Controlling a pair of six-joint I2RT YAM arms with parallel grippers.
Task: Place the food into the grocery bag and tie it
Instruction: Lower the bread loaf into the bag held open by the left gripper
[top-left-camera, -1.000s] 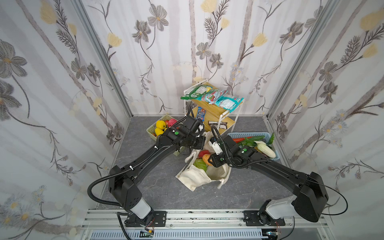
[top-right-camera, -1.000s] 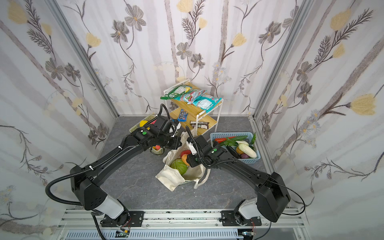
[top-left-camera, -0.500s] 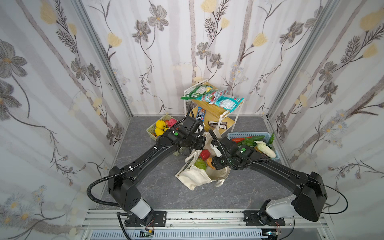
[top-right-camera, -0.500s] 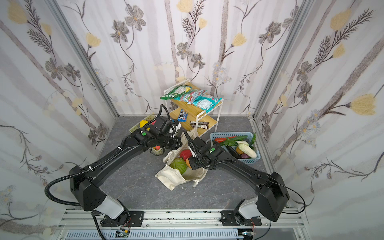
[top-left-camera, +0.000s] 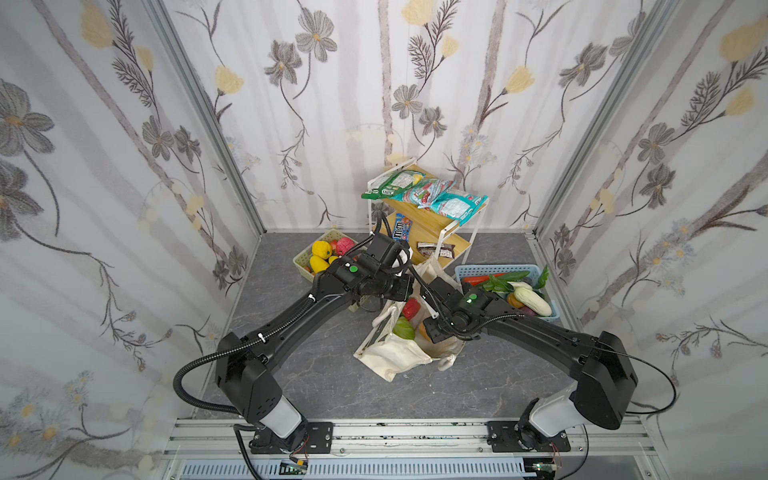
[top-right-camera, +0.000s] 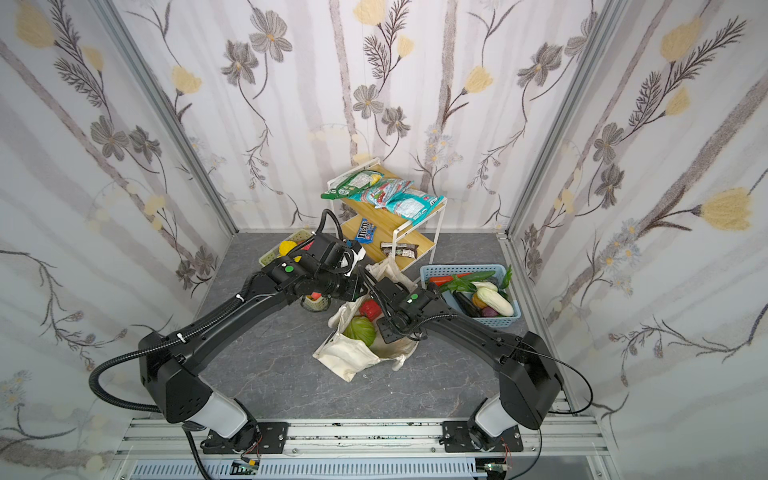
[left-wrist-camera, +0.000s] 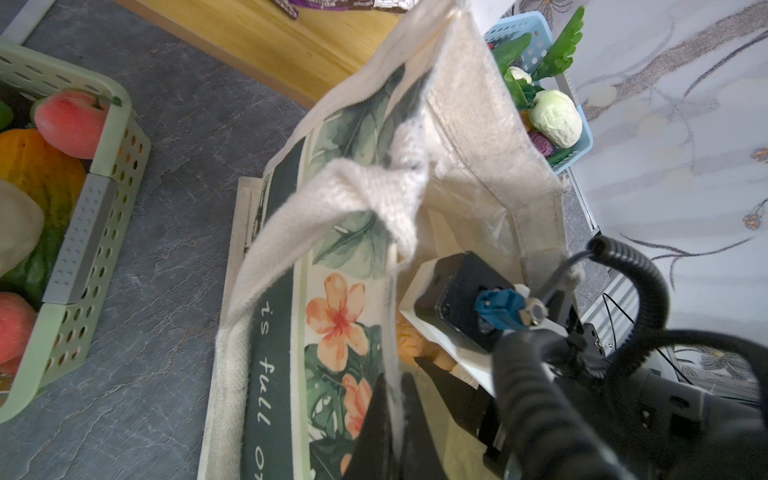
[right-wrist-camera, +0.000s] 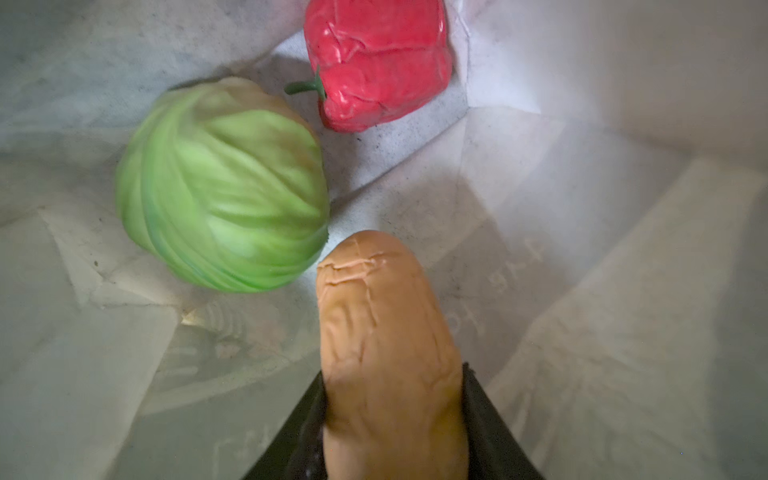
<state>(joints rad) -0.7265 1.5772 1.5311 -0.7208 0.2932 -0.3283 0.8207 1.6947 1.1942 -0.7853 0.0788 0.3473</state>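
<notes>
Tan food (right-wrist-camera: 388, 332) lengthwise beyond fingers (right-wrist-camera: 496, 428)

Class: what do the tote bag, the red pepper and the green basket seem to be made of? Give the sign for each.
The grocery bag: cream woven cloth, likely canvas; matte, with a visible weave.
The red pepper: probably moulded plastic; glossy highlights on its creases.
The green basket: apparently matte plastic; smooth wall with uniform holes.

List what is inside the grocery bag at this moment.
Inside the grocery bag: a green cabbage, a red pepper and a tan elongated piece gripped by the right end effector. Anything beneath them, or behind the end effector, is hidden.
</notes>
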